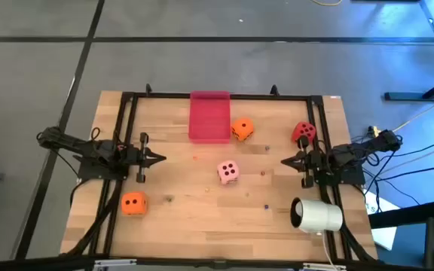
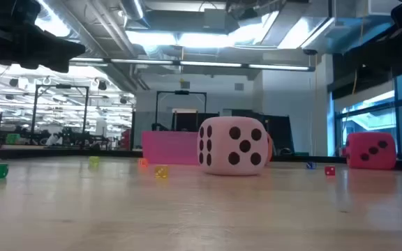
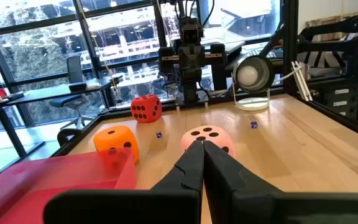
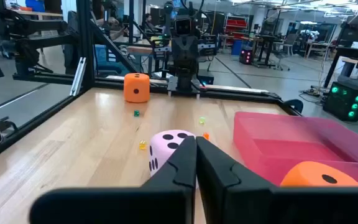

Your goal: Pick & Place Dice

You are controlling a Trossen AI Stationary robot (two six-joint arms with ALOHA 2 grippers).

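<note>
Pink dice (image 1: 228,172) in the tabletop (image 1: 202,218) middle, left tool (image 1: 159,158) and right tool (image 1: 285,160) both shut tight, holding nothing, one each side

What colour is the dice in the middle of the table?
Pale pink dice with dark dots, clearest in the low view.

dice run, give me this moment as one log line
left hand: shut, parked left | right hand: shut, parked right | pink die: centre | orange dice, red die: on table | tray: empty

A robotics lab: exposed ceiling ducts (image 2: 187,42), glass walls (image 3: 55,56), workbenches (image 4: 291,31) with equipment.
</note>
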